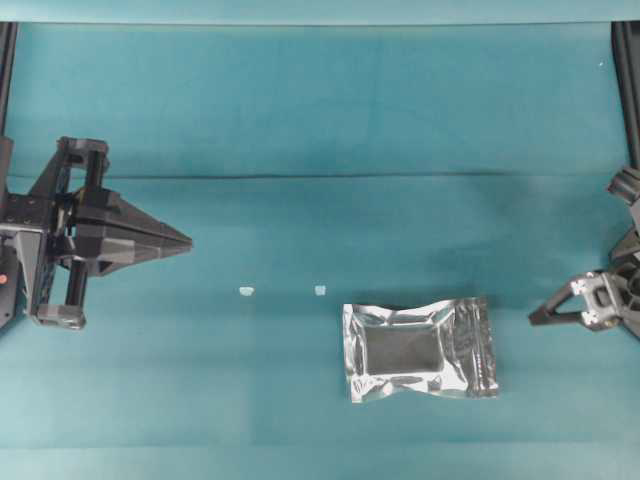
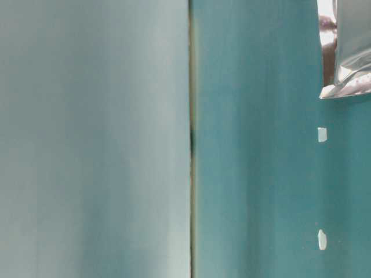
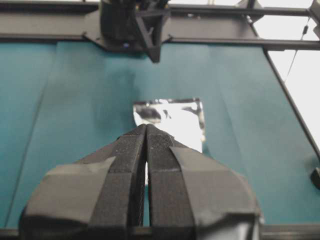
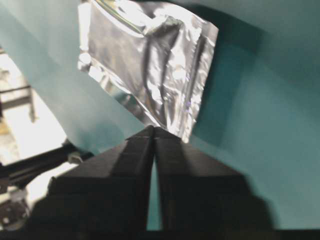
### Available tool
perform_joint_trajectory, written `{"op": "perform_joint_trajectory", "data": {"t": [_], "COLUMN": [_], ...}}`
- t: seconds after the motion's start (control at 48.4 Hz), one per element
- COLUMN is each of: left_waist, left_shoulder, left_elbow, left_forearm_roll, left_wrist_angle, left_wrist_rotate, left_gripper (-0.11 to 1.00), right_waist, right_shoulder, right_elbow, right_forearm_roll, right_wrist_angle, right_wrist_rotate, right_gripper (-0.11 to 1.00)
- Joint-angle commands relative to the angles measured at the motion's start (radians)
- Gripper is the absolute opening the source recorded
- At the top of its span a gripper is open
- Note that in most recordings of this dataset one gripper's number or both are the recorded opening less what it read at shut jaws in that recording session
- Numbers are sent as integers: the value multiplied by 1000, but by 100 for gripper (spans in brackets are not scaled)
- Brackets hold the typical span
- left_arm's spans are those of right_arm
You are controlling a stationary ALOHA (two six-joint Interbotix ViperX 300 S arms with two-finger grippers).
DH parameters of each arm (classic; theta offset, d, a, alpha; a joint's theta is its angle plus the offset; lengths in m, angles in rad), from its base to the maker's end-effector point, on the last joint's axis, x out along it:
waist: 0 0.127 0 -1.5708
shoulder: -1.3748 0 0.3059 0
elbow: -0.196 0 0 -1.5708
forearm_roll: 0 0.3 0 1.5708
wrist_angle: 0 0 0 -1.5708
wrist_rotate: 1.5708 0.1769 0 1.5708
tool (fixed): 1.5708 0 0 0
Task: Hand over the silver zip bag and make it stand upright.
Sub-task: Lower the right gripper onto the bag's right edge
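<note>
The silver zip bag (image 1: 420, 350) lies flat on the teal cloth, right of centre, crinkly with a darker middle. My left gripper (image 1: 190, 242) hovers far to its left, fingertips pressed together and holding nothing; in the left wrist view its tips (image 3: 146, 127) point toward the bag (image 3: 170, 120) further off. My right gripper (image 1: 535, 318) sits by the right edge, just right of the bag and apart from it. In the right wrist view its tips (image 4: 153, 129) meet, empty, just short of the bag's (image 4: 150, 65) near corner. Only one corner of the bag (image 2: 348, 52) shows in the table-level view.
Two small white marks (image 1: 246, 291) (image 1: 320, 290) lie on the cloth between the left gripper and the bag. Black frame posts (image 1: 626, 80) stand at the table's far corners. A crease in the cloth (image 1: 320, 177) runs across the table.
</note>
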Motion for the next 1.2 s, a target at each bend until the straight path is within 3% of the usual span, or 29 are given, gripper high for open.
{"op": "perform_joint_trajectory", "data": {"t": [0.0,0.186,0.269,0.558,0.889,1.178], "left_waist": [-2,0,0,0,0,0], "left_shoulder": [-3,-3,-3,-5,-5,-12], "left_elbow": [-25,-25,-25,-23,-23,-20], "left_forearm_roll": [3,3,3,3,3,3], "left_wrist_angle": [-5,-3,-5,-3,12,34], "left_wrist_rotate": [2,2,2,2,2,2], "left_gripper": [-1,-1,-1,-1,-1,-1], "right_waist": [11,25,31,37,60,146], "right_shoulder": [31,46,49,117,333,551], "right_elbow": [3,5,8,17,-5,-26], "right_forearm_roll": [3,8,9,12,26,141], "right_wrist_angle": [-57,-60,-58,-80,-284,-520], "right_wrist_rotate": [12,18,26,58,60,55], "right_gripper": [25,78,91,92,92,92]}}
